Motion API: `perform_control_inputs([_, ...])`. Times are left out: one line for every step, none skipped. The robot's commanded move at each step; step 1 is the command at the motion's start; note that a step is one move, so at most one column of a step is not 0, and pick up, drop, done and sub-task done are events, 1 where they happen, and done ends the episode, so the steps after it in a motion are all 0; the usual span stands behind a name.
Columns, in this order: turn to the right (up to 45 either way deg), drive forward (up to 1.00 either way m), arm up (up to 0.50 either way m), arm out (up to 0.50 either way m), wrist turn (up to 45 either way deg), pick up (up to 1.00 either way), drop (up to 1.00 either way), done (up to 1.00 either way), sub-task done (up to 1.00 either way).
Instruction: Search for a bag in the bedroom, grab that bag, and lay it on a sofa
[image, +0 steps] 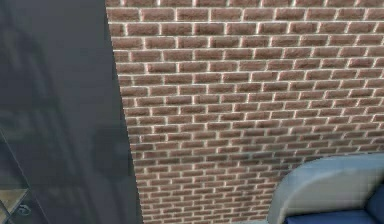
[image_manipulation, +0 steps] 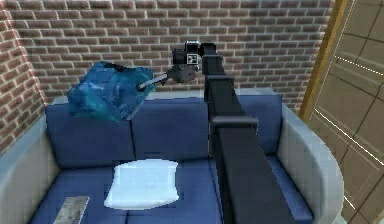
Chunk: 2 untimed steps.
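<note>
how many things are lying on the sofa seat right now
2. A white pillow lies mid-seat on the sofa, and a small grey flat thing lies at the arm side view's bottom left. The arm covers part of the seat, so more may be hidden.

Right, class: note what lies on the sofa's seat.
A white pillow lies on the sofa seat, with a small grey flat object beside it, nearer the front edge. The dark arm hides part of the seat.

Forward: wall (image: 240, 80) close; sideways: sofa (image_manipulation: 170, 130) (shared)
</note>
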Motion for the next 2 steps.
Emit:
perform_control_inputs([0.0, 0.0, 0.0, 0.0, 39.0, 0.0, 0.0, 0.0, 0.0])
perform_control_inputs([0.0, 0.0, -0.44, 0.0, 0.0, 0.0, 0.0, 0.0, 0.0])
